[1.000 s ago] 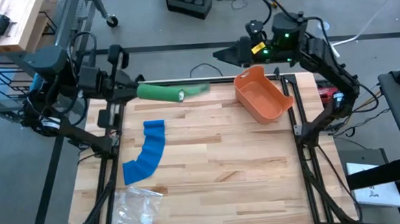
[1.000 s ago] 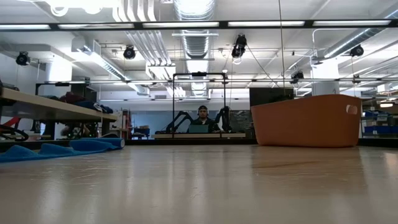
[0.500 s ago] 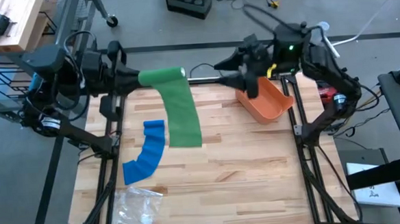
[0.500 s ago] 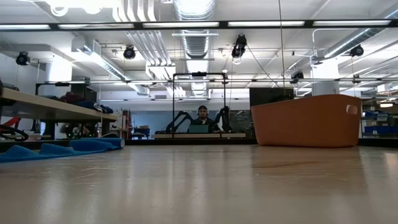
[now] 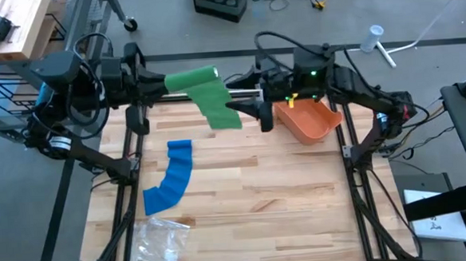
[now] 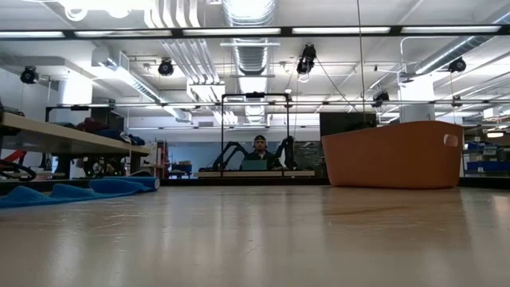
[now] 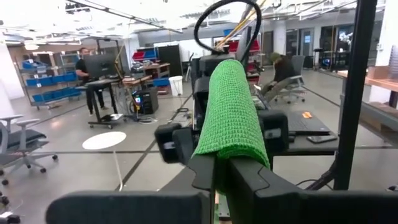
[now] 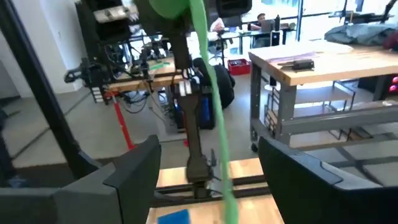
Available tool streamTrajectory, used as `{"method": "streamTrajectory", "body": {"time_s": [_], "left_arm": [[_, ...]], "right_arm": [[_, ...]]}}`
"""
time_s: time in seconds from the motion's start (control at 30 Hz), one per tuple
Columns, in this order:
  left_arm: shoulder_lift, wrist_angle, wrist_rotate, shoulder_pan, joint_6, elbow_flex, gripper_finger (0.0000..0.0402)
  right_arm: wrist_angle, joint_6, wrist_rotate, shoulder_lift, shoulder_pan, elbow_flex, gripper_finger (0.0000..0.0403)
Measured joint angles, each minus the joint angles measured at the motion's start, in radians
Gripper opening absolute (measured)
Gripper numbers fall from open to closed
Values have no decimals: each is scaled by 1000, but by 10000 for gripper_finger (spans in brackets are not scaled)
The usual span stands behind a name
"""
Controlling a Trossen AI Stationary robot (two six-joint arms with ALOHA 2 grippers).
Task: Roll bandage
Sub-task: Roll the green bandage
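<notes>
Up at the table's far edge, your left gripper (image 5: 160, 85) is pinched on the rolled end of the green bandage (image 5: 207, 96), lifting it so its tail hangs free, and your right gripper (image 5: 252, 109) comes in spread wide astride that tail, probably to catch it. Below, the wooden table (image 5: 252, 193) carries a blue bandage (image 5: 171, 178), a plastic bag (image 5: 163, 240) and an orange bin (image 5: 308, 120), with a person (image 6: 257, 147) seated far back in the workshop.

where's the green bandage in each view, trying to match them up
High view: green bandage at the table's far edge, roll in the left hand, tail hanging toward the right hand.
Low view: not in it.
Left wrist view: centre, roll pinched between that hand's fingertips.
Right wrist view: thin strip hanging mid-picture.
Shared landmark: the blue bandage, seen in the high, low and right wrist views.
</notes>
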Motion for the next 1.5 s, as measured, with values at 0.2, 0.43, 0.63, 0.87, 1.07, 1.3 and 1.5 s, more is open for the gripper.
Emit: {"method": "streamTrajectory", "body": {"time_s": [0.2, 0.43, 0.63, 0.87, 1.07, 1.3, 1.5], "left_arm": [[-2, -11, -8, 0, -21, -1, 6], [2, -8, -8, 0, -39, 0, 8], [-2, -8, -7, 0, -59, 2, 3], [-25, -9, 11, 0, -47, 2, 1], [-26, -12, -24, 3, -41, 2, 1], [17, -19, -52, 10, -19, 0, 1], [62, -16, -52, 10, 56, 0, 0]], "right_arm": [[54, -45, -5, 25, 12, -1, 251], [44, -69, 26, 60, 9, 0, 236], [40, -105, 85, 47, 8, 0, 229], [-1, -105, 90, -25, 8, 1, 252], [-60, -118, 127, -95, 22, -1, 275], [106, -234, 147, -120, 52, 0, 273], [185, -254, 106, -108, 73, 0, 261]]}}
